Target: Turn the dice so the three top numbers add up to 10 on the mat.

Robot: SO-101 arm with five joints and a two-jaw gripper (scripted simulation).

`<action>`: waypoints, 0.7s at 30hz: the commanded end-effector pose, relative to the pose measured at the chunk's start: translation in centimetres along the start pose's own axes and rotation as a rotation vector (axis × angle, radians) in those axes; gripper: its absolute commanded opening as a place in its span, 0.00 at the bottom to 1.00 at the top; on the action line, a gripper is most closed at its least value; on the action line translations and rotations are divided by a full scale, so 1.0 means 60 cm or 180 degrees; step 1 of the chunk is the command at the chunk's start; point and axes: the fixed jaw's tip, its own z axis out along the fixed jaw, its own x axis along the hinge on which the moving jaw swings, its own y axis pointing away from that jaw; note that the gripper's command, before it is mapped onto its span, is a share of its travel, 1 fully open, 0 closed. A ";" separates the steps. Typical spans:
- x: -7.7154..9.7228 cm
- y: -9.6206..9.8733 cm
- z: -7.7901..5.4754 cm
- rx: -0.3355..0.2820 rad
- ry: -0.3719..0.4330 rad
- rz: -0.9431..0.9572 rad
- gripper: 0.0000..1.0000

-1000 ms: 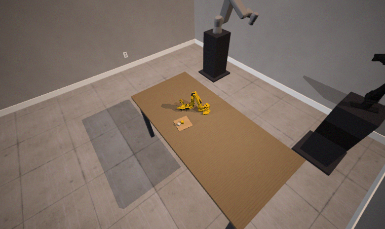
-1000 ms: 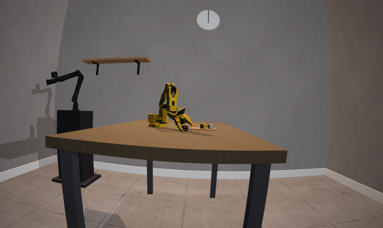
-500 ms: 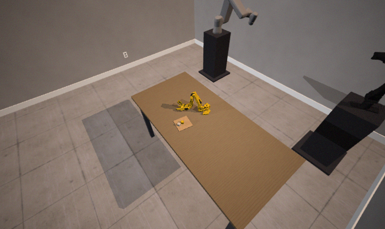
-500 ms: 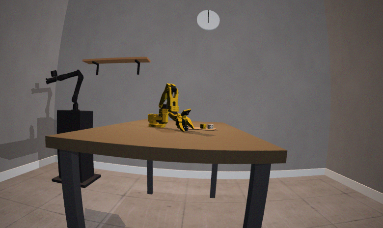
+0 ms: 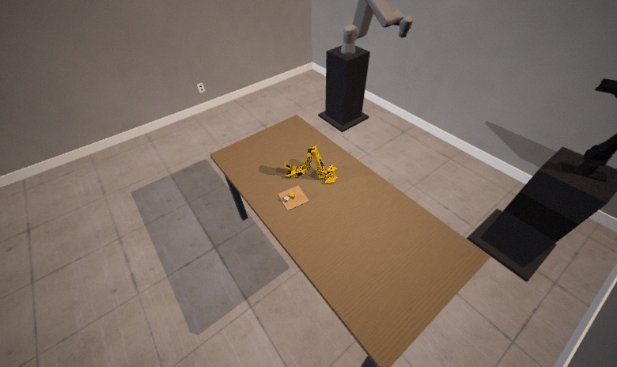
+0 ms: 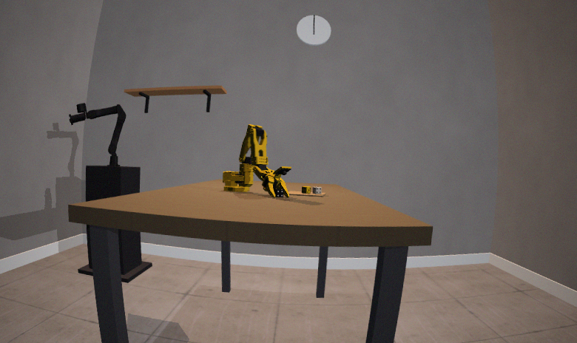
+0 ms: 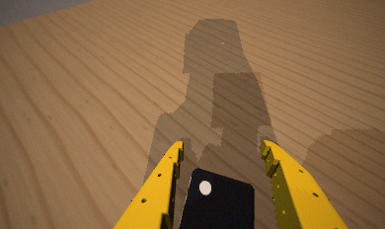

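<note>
A black die (image 7: 217, 199) sits on the bare table between my yellow jaws, with one white pip showing on its near face. My gripper (image 7: 221, 148) is partly open around it, and a gap shows on each side of the die. In the exterior view the gripper (image 6: 277, 191) is low at the table with the black die (image 6: 279, 193) at its tips, left of the mat. The tan mat (image 6: 310, 194) holds a yellow die (image 6: 306, 189) and a white die (image 6: 316, 190). The mat (image 5: 293, 199) also shows in the top view, in front of the arm.
My arm's base (image 6: 237, 180) stands on the table behind the gripper. The table's left edge (image 5: 237, 191) is close to the mat. Two other robot arms on black pedestals (image 5: 345, 86) stand on the floor away from the table.
</note>
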 end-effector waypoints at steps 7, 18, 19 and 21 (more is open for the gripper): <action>-0.025 -0.011 -0.064 -0.0309 0.0648 -0.0861 0.32; -0.039 -0.014 -0.098 -0.0348 0.0590 -0.1199 0.32; -0.039 -0.014 -0.098 -0.0348 0.0590 -0.1199 0.32; -0.040 -0.014 -0.102 -0.0347 0.0550 -0.1315 0.31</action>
